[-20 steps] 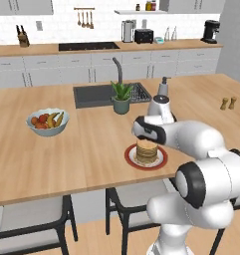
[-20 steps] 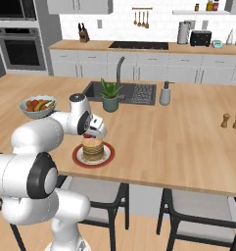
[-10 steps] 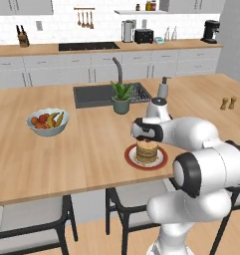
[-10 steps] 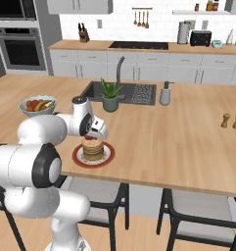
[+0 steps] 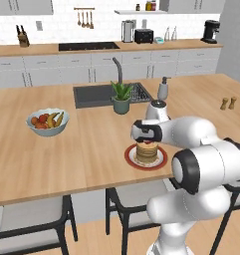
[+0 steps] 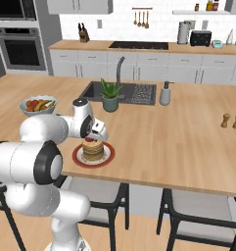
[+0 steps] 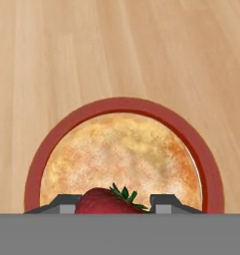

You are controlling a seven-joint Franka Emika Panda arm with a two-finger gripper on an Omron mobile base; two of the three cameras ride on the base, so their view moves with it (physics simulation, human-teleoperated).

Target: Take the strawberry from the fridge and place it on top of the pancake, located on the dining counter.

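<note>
Red strawberry [image 7: 105,201] sits clamped in the gripper [image 7: 114,203], low over the pancake [image 7: 122,158]. Released off-centre, it could roll onto the plate [image 7: 52,144].

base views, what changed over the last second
The hand has come down a little over the pancake, the strawberry still between its fingers, not yet let go. The plate, fruit bowl, potted plant and the base stayed where they were.

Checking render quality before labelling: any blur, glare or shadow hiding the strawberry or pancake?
Hand view: sharp, evenly lit, strawberry cut off at the bottom edge, over the pancake. Left base view: soft, arm crowds the claw. Right base view: no glare, faint plate shadow.
</note>
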